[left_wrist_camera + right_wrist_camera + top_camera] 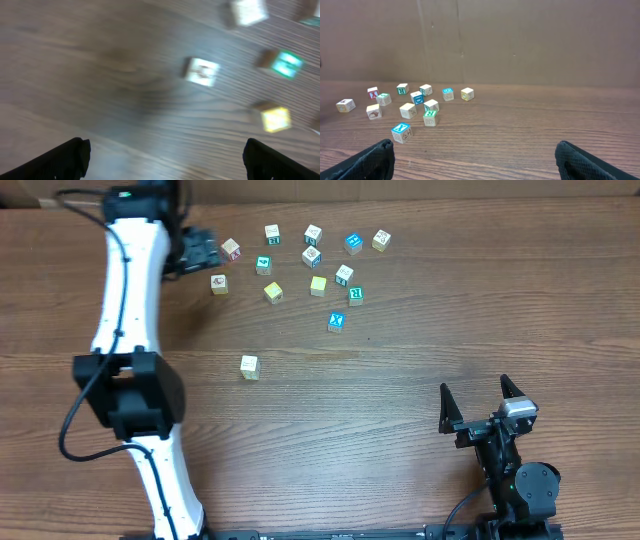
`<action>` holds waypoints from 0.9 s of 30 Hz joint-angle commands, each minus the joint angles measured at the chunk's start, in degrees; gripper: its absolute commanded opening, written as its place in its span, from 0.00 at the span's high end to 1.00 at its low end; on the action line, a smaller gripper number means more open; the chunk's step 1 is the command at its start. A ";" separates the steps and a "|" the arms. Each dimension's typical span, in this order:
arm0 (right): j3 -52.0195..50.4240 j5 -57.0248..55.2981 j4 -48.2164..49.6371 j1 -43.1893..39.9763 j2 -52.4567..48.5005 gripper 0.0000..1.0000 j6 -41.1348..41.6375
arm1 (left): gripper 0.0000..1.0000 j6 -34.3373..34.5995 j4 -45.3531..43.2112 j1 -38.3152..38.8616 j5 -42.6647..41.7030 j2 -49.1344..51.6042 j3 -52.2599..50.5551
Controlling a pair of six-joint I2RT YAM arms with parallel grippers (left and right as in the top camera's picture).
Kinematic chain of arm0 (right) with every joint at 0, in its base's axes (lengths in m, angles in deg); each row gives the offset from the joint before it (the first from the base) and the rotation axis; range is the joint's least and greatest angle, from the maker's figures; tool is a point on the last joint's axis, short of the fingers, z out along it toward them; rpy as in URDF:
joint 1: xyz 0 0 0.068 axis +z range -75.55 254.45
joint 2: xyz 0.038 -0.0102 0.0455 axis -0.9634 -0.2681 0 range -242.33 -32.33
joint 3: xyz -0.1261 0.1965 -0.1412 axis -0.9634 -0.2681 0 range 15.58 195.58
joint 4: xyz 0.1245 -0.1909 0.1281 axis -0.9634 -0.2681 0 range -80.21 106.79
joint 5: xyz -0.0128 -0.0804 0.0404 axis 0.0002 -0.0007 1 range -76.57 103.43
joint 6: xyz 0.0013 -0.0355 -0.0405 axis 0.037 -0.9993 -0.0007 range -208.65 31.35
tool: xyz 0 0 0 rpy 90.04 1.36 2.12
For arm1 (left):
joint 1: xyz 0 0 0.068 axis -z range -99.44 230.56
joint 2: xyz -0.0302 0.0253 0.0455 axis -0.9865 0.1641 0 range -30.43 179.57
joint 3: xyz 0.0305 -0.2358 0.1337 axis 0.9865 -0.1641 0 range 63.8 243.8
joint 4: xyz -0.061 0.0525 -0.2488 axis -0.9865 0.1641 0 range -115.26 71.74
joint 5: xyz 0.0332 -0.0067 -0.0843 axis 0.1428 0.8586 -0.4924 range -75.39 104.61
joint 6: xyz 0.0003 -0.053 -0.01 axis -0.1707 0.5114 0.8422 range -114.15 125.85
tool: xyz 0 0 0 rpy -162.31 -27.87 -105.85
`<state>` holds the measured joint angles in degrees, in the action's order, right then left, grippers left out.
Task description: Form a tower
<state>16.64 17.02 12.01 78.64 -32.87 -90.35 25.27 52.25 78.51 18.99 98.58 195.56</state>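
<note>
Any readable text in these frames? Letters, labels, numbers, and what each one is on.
"R": white letter on the green-faced cube, right wrist view.
"X" or "K", cannot tell which: white letter on the blue-faced cube nearest that camera.
The other cubes carry letters, numbers or pictures, most too small to read.
Left wrist view: too blurred, nothing legible.
What looks like a "4": white number on a teal cube, overhead view. No brands or signs anywhere.

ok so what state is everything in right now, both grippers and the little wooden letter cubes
black two-finger left gripper: open, empty, above the table near the loose cubes
black two-finger right gripper: open, empty, away from the cubes
small wooden letter cubes: scattered singly, none visibly stacked
lone cream wooden cube: flat on the table, apart from the cluster, untouched
</note>
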 commanded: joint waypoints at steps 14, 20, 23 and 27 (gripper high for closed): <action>-0.61 -0.57 0.15 0.35 0.37 0.00 -0.09 | 0.01 0.76 2.82 -10.78 0.09 -0.37 0.70; -0.61 -0.57 0.15 0.35 0.37 0.00 -0.09 | 0.00 0.74 2.82 -10.64 0.09 -0.37 0.70; -0.61 -0.57 0.15 0.35 0.37 0.00 -0.09 | 0.00 0.76 2.82 -10.69 0.07 -0.37 0.70; -0.61 -0.57 0.15 0.35 0.37 0.00 -0.09 | 0.00 0.74 2.82 -10.62 0.07 -0.37 0.70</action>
<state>16.64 17.00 11.99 78.64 -32.87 -90.35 25.43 55.07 67.72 18.97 98.58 195.56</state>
